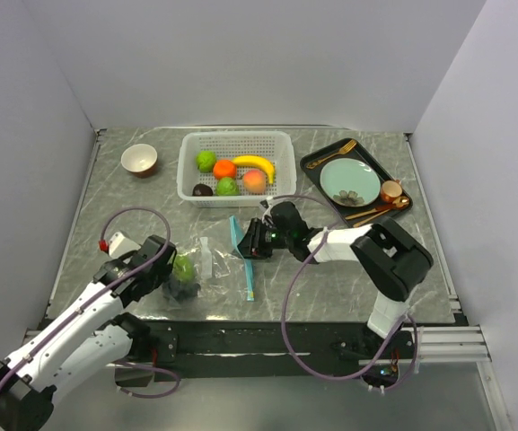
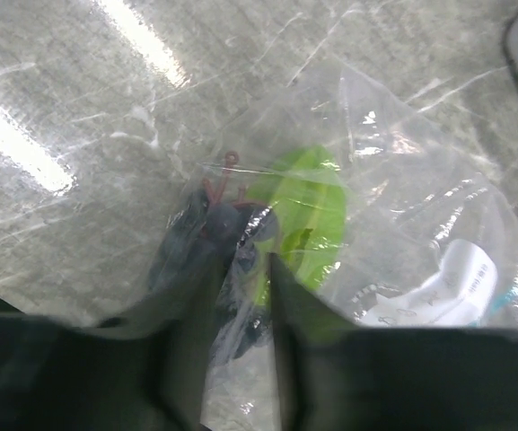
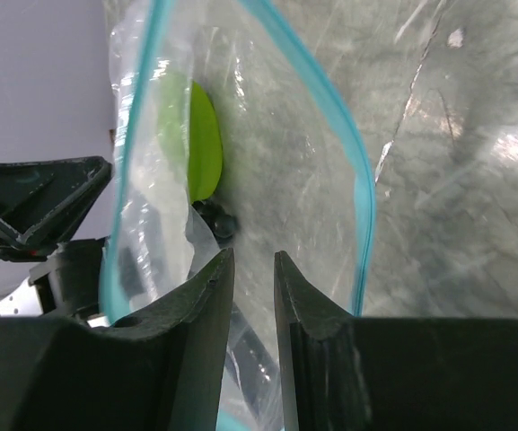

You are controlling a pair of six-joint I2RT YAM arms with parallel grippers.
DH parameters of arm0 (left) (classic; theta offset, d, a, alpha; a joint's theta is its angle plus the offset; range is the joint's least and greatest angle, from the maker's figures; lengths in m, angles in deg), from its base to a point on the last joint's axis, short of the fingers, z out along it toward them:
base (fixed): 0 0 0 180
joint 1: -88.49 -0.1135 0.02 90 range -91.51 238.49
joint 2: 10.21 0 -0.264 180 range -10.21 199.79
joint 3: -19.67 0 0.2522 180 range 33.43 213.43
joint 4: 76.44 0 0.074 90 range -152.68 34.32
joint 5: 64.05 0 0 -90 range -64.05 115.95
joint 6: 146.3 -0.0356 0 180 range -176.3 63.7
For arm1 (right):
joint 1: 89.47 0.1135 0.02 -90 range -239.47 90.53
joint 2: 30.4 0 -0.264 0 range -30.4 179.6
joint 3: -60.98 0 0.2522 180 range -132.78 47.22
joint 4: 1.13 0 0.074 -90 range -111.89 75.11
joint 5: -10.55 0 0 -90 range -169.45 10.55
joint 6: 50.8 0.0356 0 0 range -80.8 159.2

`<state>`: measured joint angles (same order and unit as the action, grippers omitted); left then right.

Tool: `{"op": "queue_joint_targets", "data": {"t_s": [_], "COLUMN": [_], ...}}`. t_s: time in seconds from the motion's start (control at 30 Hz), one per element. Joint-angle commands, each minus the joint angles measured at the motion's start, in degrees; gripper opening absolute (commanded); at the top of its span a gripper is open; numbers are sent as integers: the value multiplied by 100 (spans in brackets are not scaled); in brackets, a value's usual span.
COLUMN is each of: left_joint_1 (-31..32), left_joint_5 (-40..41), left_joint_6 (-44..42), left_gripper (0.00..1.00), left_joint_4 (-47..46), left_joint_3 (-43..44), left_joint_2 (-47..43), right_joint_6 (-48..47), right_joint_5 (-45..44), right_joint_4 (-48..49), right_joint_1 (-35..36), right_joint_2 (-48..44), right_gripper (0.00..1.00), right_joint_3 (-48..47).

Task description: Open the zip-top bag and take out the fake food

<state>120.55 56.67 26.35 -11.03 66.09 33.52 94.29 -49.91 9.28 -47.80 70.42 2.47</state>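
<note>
The zip-top bag [image 1: 215,260] lies stretched between my grippers, its teal zip strip [image 1: 240,242] toward the right. My left gripper [image 1: 171,280] is slightly open at the bag's closed end. In the left wrist view the gripper's fingers are apart at the plastic, with a green round fruit [image 2: 311,211] and dark purple grapes [image 2: 227,229] just inside. My right gripper [image 1: 255,241] is part open at the bag's mouth edge. In the right wrist view the gripper [image 3: 252,256] has plastic between its fingers. The teal strip [image 3: 359,180] loops open there, showing the green fruit [image 3: 197,135] and grapes [image 3: 218,215] inside.
A white perforated basket [image 1: 187,171] at the back holds an orange [image 1: 224,168], banana [image 1: 257,163], peach [image 1: 254,181], two green fruits and a dark piece. A small bowl [image 1: 139,159] stands back left. A black tray [image 1: 315,164] with a pale-green plate [image 1: 349,181], cup and cutlery is back right.
</note>
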Motion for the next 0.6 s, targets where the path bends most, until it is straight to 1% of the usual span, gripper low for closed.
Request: {"op": "queue_joint_targets", "data": {"t_s": [0.0, 0.07, 0.17, 0.23, 0.27, 0.33, 0.37, 0.4, 0.5, 0.57], "left_joint_1": [-41, -41, -41, -41, -41, -50, -50, -50, -50, -41], "left_joint_5": [40, 31, 48, 31, 22, -39, -48, -75, -75, -75], "left_joint_6": [-3, -30, -56, -83, -74, -100, -100, -109, -109, -65], "left_gripper": [43, 49, 52, 52, 48, 44, 40, 38, 39, 41], "left_joint_4": [-156, -226, -349, -481, -507, -595, -587, -552, -157, 202], "left_joint_3": [91, 30, -84, -146, -181, -217, -217, -199, 11, 213], "left_joint_2": [268, 303, 224, 189, 198, 233, 242, 250, 146, -21], "right_joint_6": [318, 283, 274, 257, 274, 274, 222, 204, 116, -15], "right_joint_5": [342, 281, 263, 245, 263, 263, 237, 210, 79, -176], "right_joint_4": [835, 792, 800, 792, 809, 809, 792, 722, 564, 345], "right_joint_1": [139, 157, 166, 166, 166, 175, 192, 192, 192, 192], "right_joint_2": [298, 342, 395, 439, 456, 492, 492, 492, 448, 422], "right_gripper": [33, 33, 33, 33, 33, 33, 33, 33, 33, 32], "right_joint_3": [-218, -236, -209, -218, -227, -244, -245, -253, -227, -253]}}
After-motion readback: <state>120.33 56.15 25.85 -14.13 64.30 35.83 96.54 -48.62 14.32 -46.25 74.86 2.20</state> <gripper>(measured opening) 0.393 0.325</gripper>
